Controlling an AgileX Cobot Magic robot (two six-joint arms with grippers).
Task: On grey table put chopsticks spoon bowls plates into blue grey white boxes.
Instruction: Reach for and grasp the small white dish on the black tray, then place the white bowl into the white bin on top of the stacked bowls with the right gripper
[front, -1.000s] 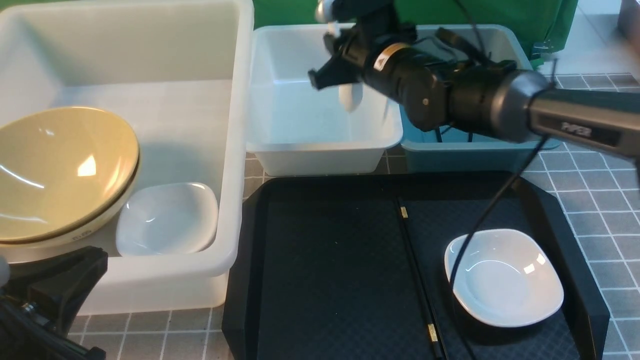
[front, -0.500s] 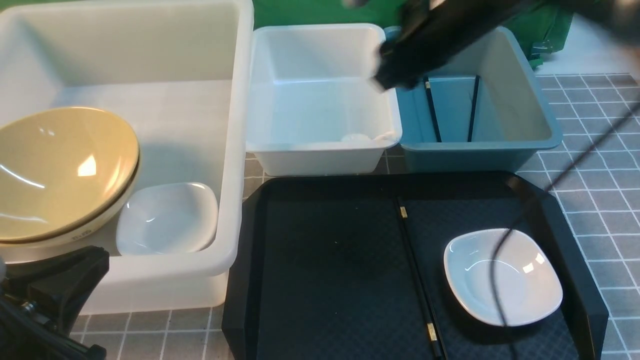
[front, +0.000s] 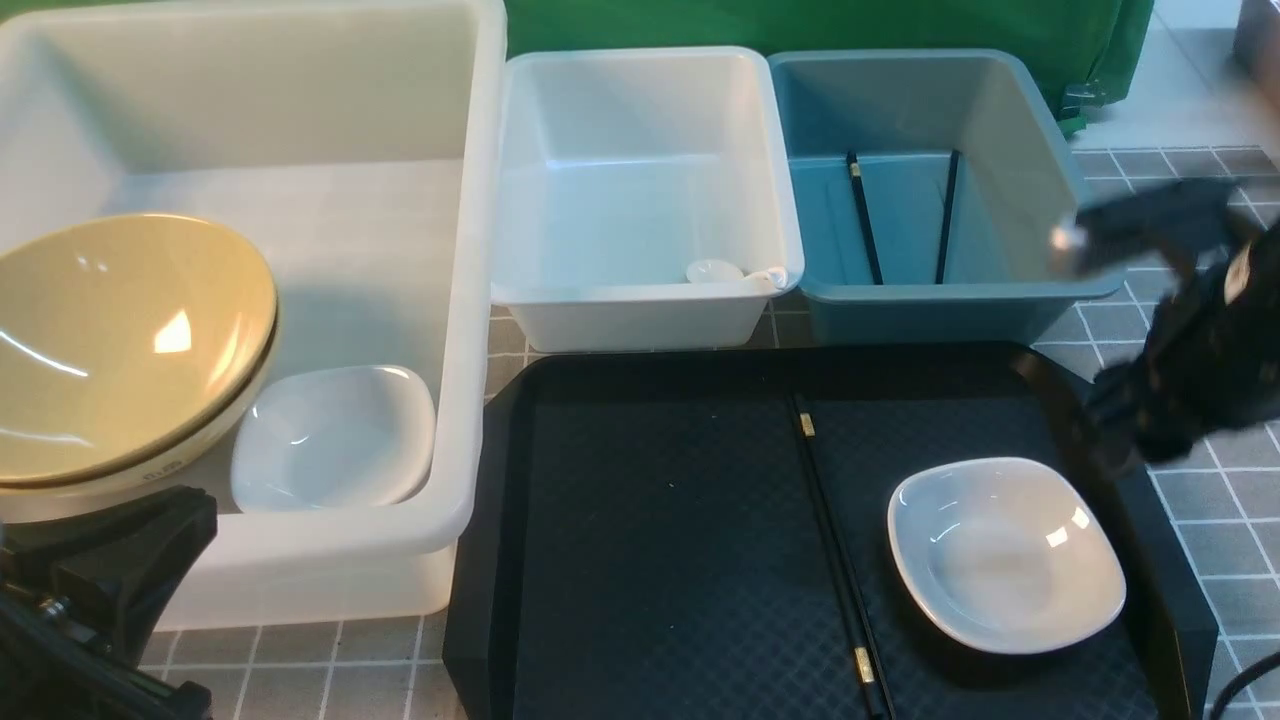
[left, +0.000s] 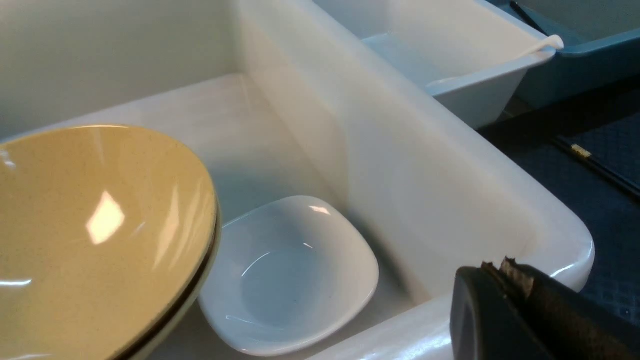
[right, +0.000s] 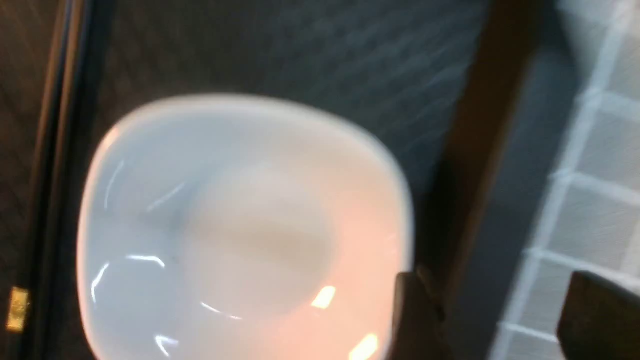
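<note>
Right tool (right: 500, 292) of mine: fingers apart, empty, hovering at 1 o'clock of the loose plate (front: 1005, 555), near the black tray (front: 650, 560) rim. Left tool (left: 502, 267) looks pressed together, empty, parked at 7 o'clock of the big whitish box (front: 470, 300). Done: bowls (front: 120, 340) and boxed plate (front: 335, 440) in that box, spoon (front: 725, 273) at 5 o'clock in the white box (front: 640, 325), two chopsticks (front: 865, 215) in the blue box (front: 950, 310). Remaining: loose plate, plus tray chopsticks (front: 830, 540) mid-tray, count unclear. I judge it roughly two-thirds through; plate looks next.

Black tray (front: 650, 560) bare left of chopstick (front: 828, 530); plate (front: 1005, 555) fills its right.
</note>
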